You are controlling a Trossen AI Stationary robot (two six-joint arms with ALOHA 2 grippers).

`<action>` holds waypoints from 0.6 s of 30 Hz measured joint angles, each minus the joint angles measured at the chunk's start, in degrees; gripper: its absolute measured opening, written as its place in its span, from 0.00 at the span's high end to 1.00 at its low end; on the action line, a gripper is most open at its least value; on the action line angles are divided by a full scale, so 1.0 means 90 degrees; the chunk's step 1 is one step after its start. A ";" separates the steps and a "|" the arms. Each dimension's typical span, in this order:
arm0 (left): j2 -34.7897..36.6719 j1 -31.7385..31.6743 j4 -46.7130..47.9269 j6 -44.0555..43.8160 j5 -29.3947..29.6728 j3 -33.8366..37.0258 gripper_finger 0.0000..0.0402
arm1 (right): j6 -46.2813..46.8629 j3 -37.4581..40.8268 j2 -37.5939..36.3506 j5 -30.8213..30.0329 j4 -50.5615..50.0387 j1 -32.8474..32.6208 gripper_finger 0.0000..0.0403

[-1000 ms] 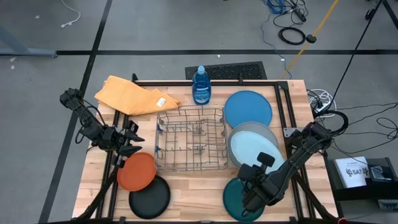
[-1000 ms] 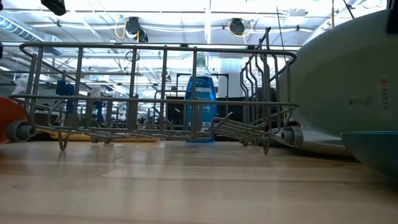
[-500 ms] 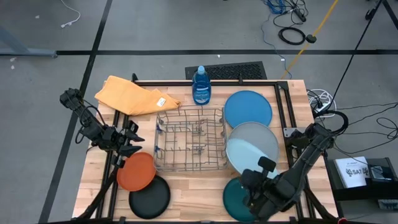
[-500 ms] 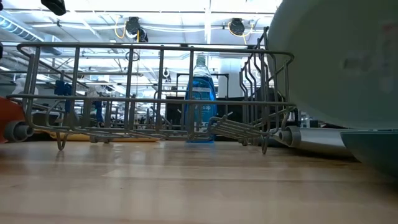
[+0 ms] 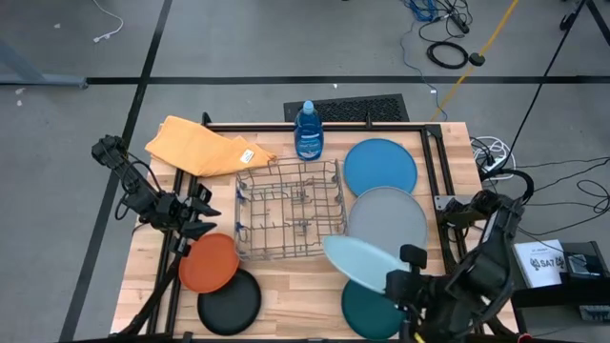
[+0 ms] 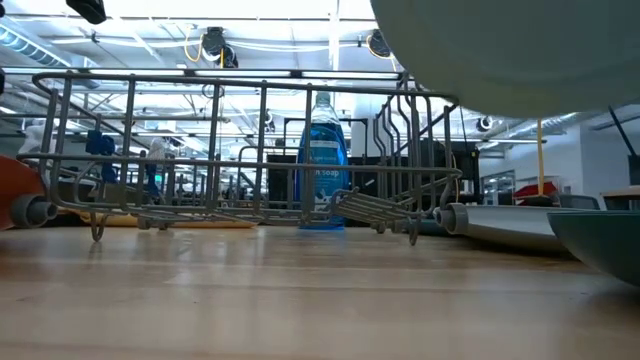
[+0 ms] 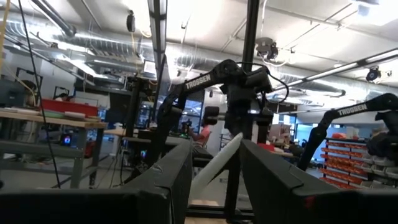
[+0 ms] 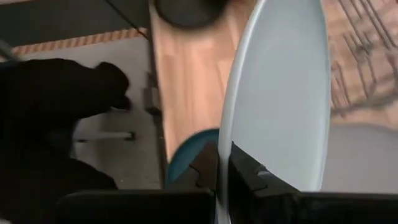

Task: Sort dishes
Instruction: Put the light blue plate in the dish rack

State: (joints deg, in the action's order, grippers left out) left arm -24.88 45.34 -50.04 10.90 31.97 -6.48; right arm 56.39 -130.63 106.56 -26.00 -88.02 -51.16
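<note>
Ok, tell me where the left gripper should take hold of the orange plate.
Probably by its rim on the side facing the left gripper. The orange plate lies flat on the table with its near edge overlapping the black plate, so that side is blocked; the rim towards the gripper is free.

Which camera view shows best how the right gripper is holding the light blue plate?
The right wrist view: the right gripper pinches the rim of the light blue plate between its fingers. The high view shows the plate lifted beside the rack. The low view shows only its underside; the left wrist view shows it edge-on.
</note>
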 joint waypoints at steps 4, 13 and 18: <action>0.0000 0.0001 -0.0127 0.0000 0.0000 0.0000 0.66 | -0.1044 -0.0303 0.0005 -0.0059 0.0501 0.0000 0.99; 0.0000 0.0000 -0.0518 0.0002 0.0000 0.0000 0.66 | -0.4516 -0.0493 0.0014 -0.0558 0.2950 0.0667 0.99; 0.0000 0.0000 -0.0634 -0.0005 -0.0102 0.0000 0.66 | -0.5391 -0.0489 0.0112 -0.0220 0.2972 0.1184 0.99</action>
State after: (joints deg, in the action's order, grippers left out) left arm -24.88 45.34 -55.75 10.85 31.05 -6.48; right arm 7.86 -135.03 107.57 -27.98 -61.27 -40.50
